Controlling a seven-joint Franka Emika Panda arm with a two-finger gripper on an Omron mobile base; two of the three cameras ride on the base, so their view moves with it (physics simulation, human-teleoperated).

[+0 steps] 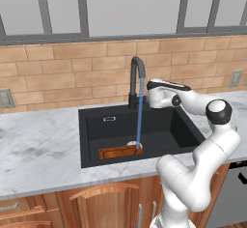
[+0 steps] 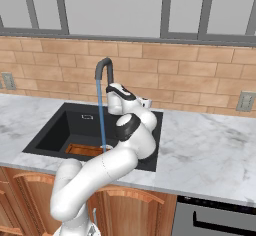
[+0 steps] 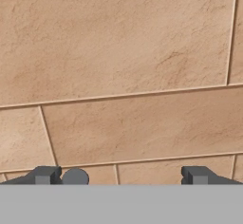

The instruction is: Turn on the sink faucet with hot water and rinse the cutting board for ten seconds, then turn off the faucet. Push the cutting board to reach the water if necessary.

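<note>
The black gooseneck sink faucet (image 1: 137,77) (image 2: 102,70) is running. A thin pale-blue stream of water (image 1: 140,116) (image 2: 101,120) falls straight onto the right end of the orange-brown cutting board (image 1: 118,151) (image 2: 82,150). The board lies flat at the front of the black sink (image 1: 96,125) (image 2: 60,125). My gripper (image 1: 150,95) (image 2: 112,102) (image 3: 121,175) hovers just right of the faucet's base and points at the brick wall. It is open, with a small round dark end between its finger tips. The dark end (image 3: 75,176) sits beside one finger tip; I cannot tell whether it is the lever.
A white drain (image 1: 132,144) shows behind the stream, and a silver overflow slot (image 1: 109,119) sits on the back wall of the basin. Marble counter (image 1: 38,145) (image 2: 210,150) flanks the sink. Wall outlets (image 1: 6,98) (image 2: 245,101) sit on the brick backsplash.
</note>
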